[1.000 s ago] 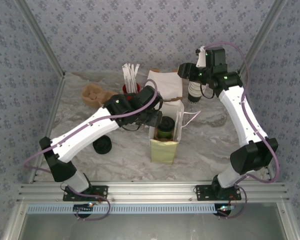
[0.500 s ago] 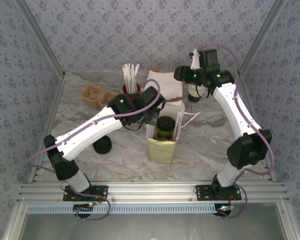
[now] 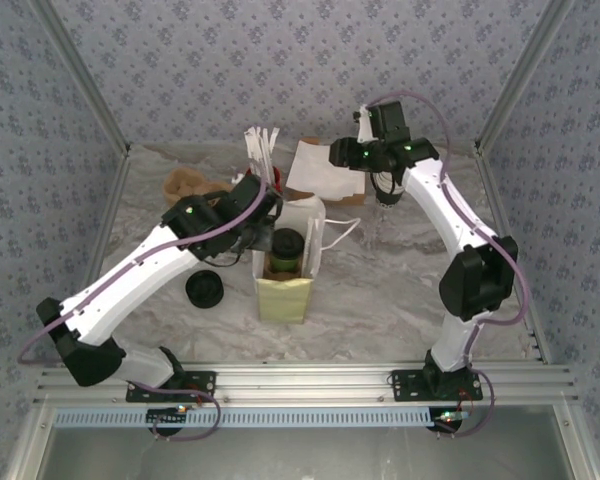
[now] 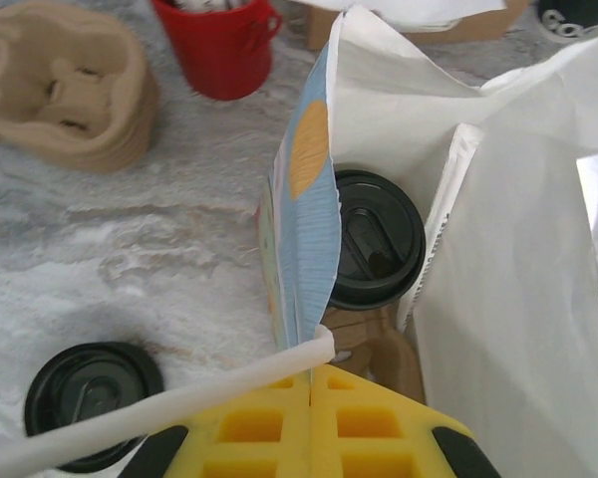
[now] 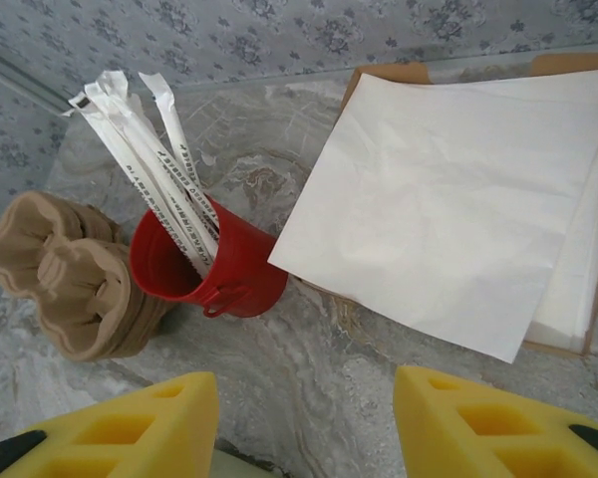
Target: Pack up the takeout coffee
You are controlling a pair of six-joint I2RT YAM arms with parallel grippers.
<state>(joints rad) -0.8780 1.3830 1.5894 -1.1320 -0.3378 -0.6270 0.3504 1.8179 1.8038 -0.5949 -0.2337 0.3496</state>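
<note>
**A:** Biggest things first. Where does the packing stand?

**B:** On the marbled worktop (image 3: 410,290), the white-and-yellow paper bag (image 3: 285,292) stands open near the middle, a little toward the near edge. The left gripper (image 4: 311,398) is at the bag's left wall. Its pads are pressed together where the wall's edge and a white handle strip meet them, so it looks clamped on the bag. The right gripper (image 5: 304,428) hangs over the far side with its fingers well apart and nothing between them.

**A:** And the smaller pieces?

**B:** A stack of white napkins (image 5: 448,199) lies at the far edge, and brown pulp carriers (image 5: 60,279) sit toward the far left corner. The red cup (image 5: 204,274) of wrapped sticks (image 5: 145,139) stands between them. The takeout coffee (image 4: 374,239) is upright inside the bag with its black lid on. A loose black lid (image 4: 90,393) lies on the worktop left of the bag.

**A:** So it's nearly done?

**B:** I'd judge the main step finished, since the cup is in. What seems left is letting go of the bag, and perhaps adding a napkin or a stick, given where the open gripper hangs.

**A:** What do the views add to each other?

**B:** The top view gives both arms and the whole layout. The left wrist view shows the pinch on the bag and the sip hole in the lid. The right wrist view shows the print on the stick wrappers and the brown tray under the napkins.
</note>
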